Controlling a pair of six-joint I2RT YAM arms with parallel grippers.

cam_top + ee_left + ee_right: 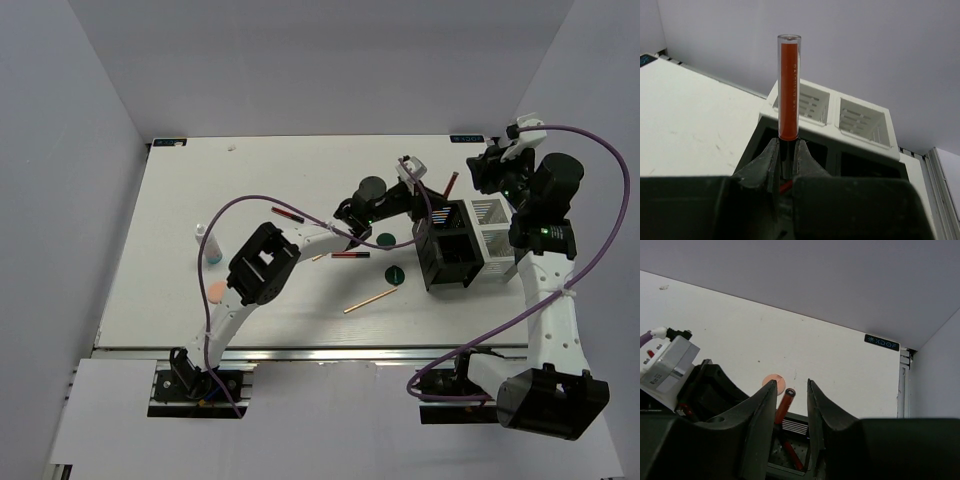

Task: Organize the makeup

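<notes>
1. Left hand [785, 154]: fingers pressed onto the lower end of a slim clear tube with orange-red fill [789, 85]. In the left wrist view the tube stands straight up out of the grip.
2. The held tube is above the black half of the black-and-white plastic compartment box [834, 116]. The white slotted cells lie just beyond it.
3. Right hand [791, 384]: fingers spread, gripping nothing, hovering at the far right side of the box.
4. In the right wrist view a slanted red slim tube [784, 406] shows between those fingers and touches neither. I cannot tell whether it is the left hand's tube.
5. A dark red slim tube [793, 456] lies slanted inside a box cell below the right hand.
6. A peach-pink round disc [773, 382] lies flat on the white counter [250, 170], just beyond the box.
7. Loose on the counter left of the box:
   - a far dark green round disc [386, 239]
   - a near dark green round disc [394, 273]
   - a thin tan stick [370, 299]
   - a dark red-and-black slim tube [350, 255]
   - farther left, a thin red tube [288, 213]
8. At the far left, well apart from the box, are a small white bottle [210, 245] and a second peach-pink disc [217, 292].
</notes>
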